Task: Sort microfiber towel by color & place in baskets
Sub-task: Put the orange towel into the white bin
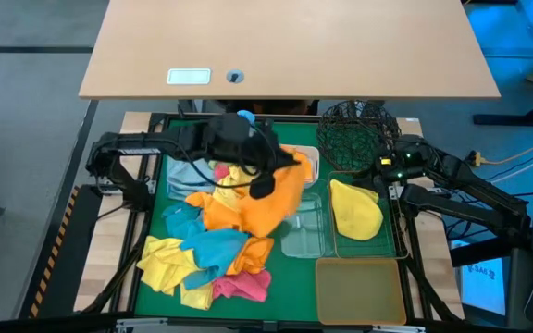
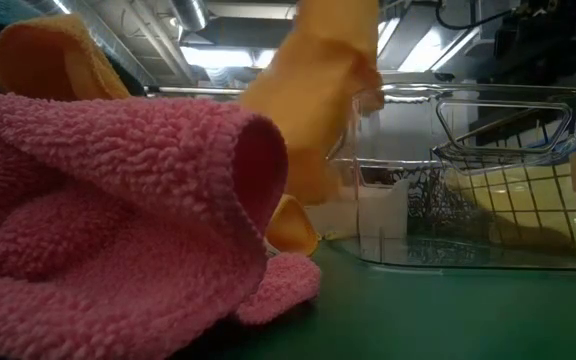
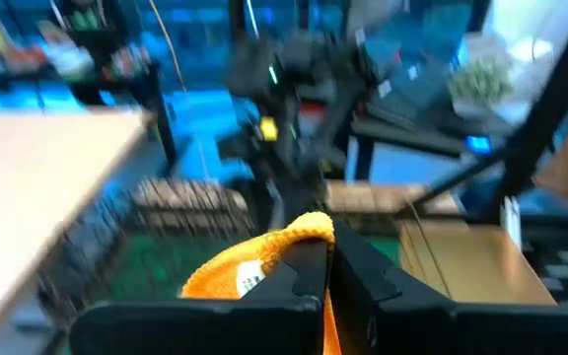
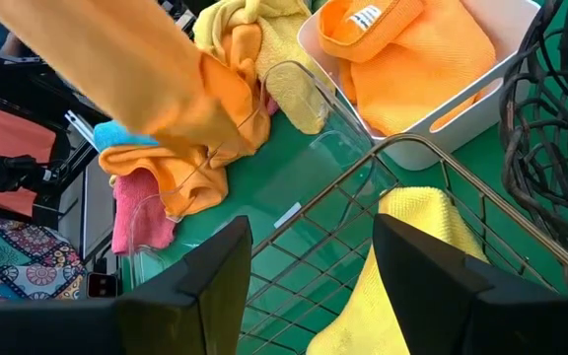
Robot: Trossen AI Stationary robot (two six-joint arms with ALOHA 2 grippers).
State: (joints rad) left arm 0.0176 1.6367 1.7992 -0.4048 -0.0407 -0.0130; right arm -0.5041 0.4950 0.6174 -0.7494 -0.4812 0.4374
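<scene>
High view first: we see the left gripper clenched on one orange towel, which hangs lifted above the green mat near the white tub. Our right gripper stands open, holding nothing, above the rectangular wire basket, where one yellow towel lies. We count five baskets: the black round mesh basket, the white tub, the clear tub, the wire basket and the amber tub. In the right wrist view the white tub holds one orange cloth. On the mat a loose pile remains: two yellow towels, two teal ones, one pink, at least one orange and one grey-blue, as far as we can tell.
</scene>
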